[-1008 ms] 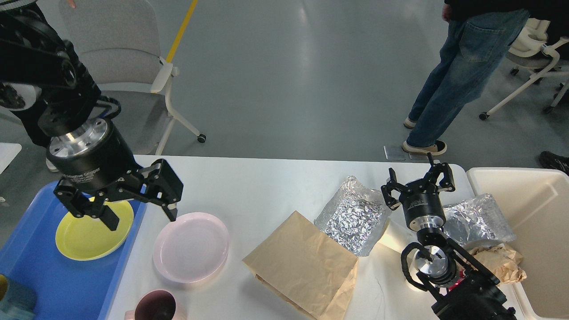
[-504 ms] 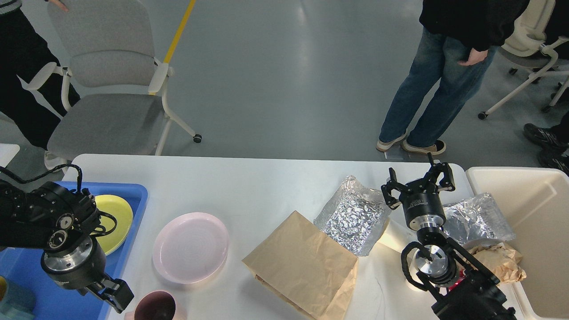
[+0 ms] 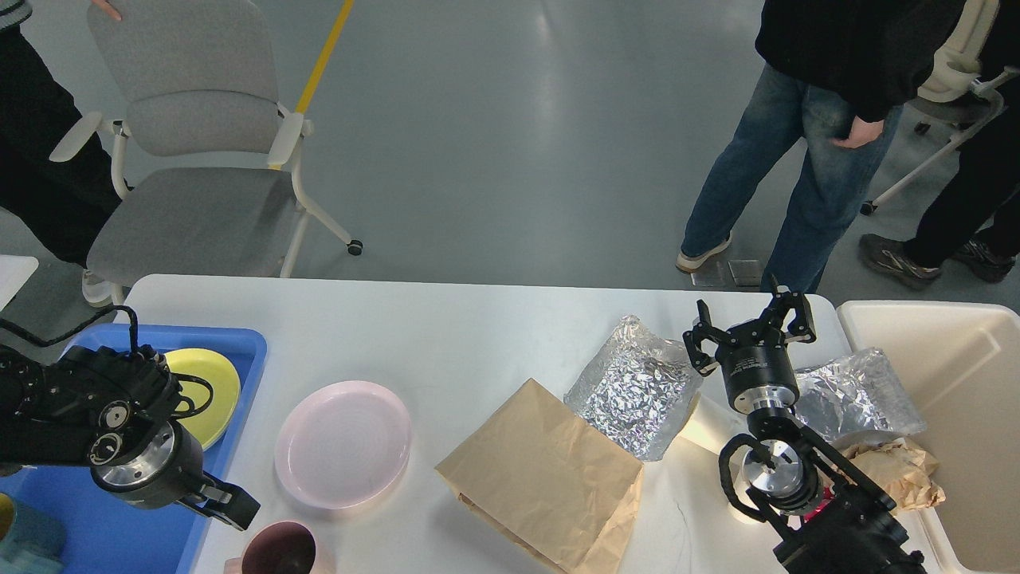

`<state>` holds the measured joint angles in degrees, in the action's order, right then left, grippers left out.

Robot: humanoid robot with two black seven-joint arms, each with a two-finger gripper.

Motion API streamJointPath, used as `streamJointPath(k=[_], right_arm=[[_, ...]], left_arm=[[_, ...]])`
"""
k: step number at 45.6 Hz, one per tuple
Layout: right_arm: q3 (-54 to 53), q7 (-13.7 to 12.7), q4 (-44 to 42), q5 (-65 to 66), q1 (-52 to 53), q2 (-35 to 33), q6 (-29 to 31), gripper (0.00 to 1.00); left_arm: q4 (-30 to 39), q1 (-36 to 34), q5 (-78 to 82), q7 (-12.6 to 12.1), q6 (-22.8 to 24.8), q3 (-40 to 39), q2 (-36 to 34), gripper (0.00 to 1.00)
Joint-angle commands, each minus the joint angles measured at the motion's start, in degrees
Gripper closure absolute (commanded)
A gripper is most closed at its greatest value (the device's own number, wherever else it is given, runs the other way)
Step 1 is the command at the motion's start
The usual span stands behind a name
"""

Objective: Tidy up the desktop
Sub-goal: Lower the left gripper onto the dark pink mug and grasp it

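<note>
The white tabletop (image 3: 446, 335) fills the near half of the view, with a blue tray (image 3: 119, 518) at its left end and a cream bin (image 3: 972, 414) at its right. It looks sorted by kind: the yellow plate (image 3: 209, 383) already lies in the tray, which suggests dishes go left, while the litter sits toward the bin side. Still out on the tabletop are a pink plate (image 3: 343, 442) just right of the tray, a dark maroon cup (image 3: 279, 552) at the near edge, a brown paper bag (image 3: 546, 474) in the middle, and a crumpled foil bag (image 3: 633, 387) touching its far right corner. A second foil bag (image 3: 857, 395) and some crumpled brown paper (image 3: 896, 470) lie against the bin's rim.

The left arm lies low over the tray, wrist turned toward the near right, its pincer (image 3: 227, 506) pointing at the cup; it is seen edge-on and I cannot tell how far it is spread. The right arm rises from the near right corner, its pincer (image 3: 751, 331) aimed at the far edge between the two foil bags, fingers spread wide and holding nothing.
</note>
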<state>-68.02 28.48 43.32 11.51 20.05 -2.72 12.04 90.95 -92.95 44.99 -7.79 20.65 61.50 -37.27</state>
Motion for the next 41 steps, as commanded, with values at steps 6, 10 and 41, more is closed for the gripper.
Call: streamJointPath(k=[6, 10, 41], right_arm=[[0.0, 0.0, 0.0, 0.0, 0.0, 0.0, 0.0, 0.0], [0.1, 0.0, 0.0, 0.0, 0.0, 0.0, 0.0, 0.0], [0.1, 0.0, 0.0, 0.0, 0.0, 0.0, 0.0, 0.0]], left_arm=[[-0.2, 4.5, -0.9, 0.4, -0.3, -3.5, 1.0, 0.11], [-0.2, 6.1, -0.9, 1.1, -0.3, -5.8, 1.1, 0.11], [-4.0, 13.6, 0.9, 3.0, -8.3, -5.3, 5.7, 0.56]])
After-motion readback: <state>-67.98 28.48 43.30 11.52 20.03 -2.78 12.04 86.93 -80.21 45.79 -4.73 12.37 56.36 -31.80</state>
